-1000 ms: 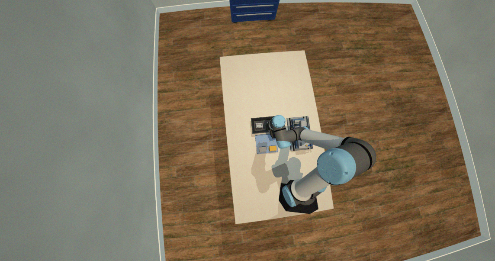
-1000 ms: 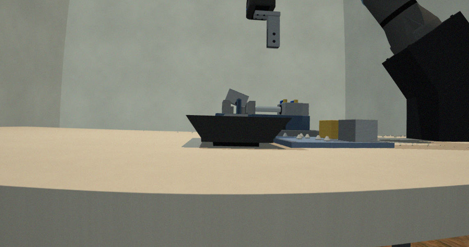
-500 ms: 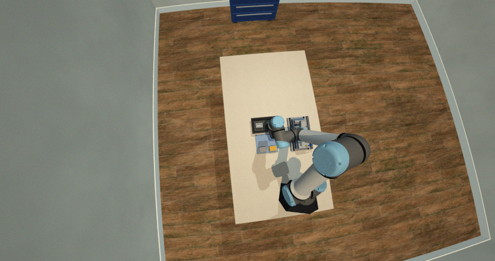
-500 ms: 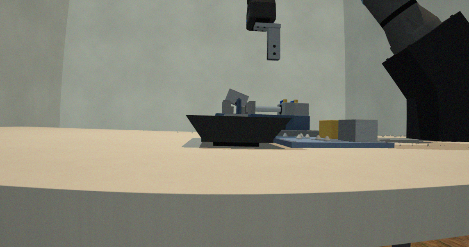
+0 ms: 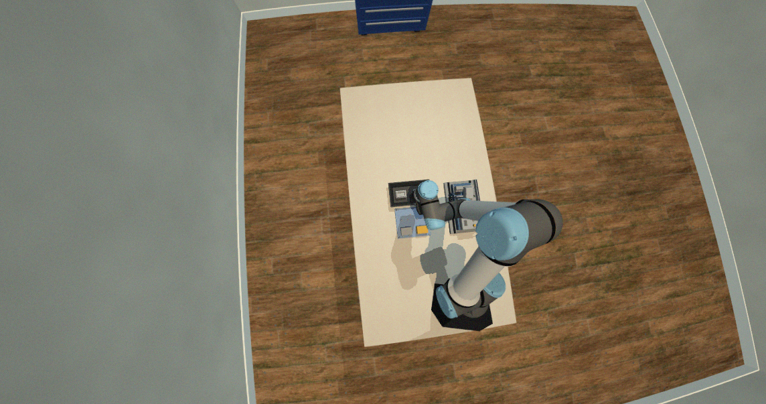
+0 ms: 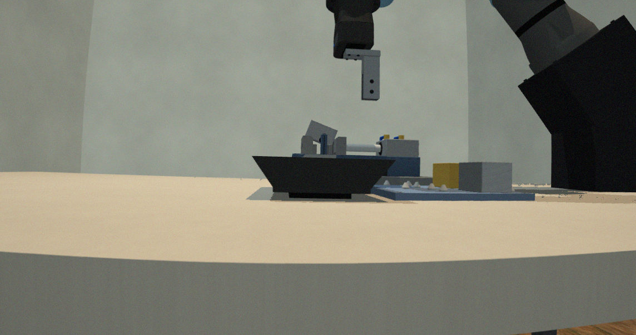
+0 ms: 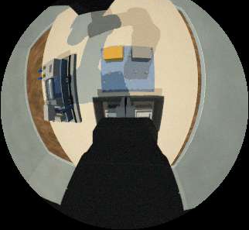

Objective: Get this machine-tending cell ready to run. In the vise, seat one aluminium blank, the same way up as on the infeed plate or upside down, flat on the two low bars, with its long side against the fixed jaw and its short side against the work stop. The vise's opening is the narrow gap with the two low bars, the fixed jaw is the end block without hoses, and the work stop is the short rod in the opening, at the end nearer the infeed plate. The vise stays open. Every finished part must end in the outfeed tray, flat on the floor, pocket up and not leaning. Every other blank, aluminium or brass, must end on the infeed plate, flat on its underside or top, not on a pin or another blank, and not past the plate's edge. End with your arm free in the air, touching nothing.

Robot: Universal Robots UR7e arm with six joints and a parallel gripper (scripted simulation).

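Beige table (image 5: pixel 407 122), two blanks on infeed plate (image 6: pixel 449 195), one hand (image 6: pixel 370 97) closed, empty

Outfeed tray (image 6: pixel 320 173) wall hides tray floor in exterior view. Arm (image 5: pixel 428 200) covers tray's near corner from top. Behind tray, tilted grey block (image 6: pixel 319 133) in vise (image 6: pixel 400 148): seating unclear.

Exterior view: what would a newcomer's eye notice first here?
The shut, empty gripper hangs in the air above the black outfeed tray. Behind the tray, a grey blank sits tilted on the vise, not flat. On the blue infeed plate to the right, a brass blank and an aluminium blank stand side by side.
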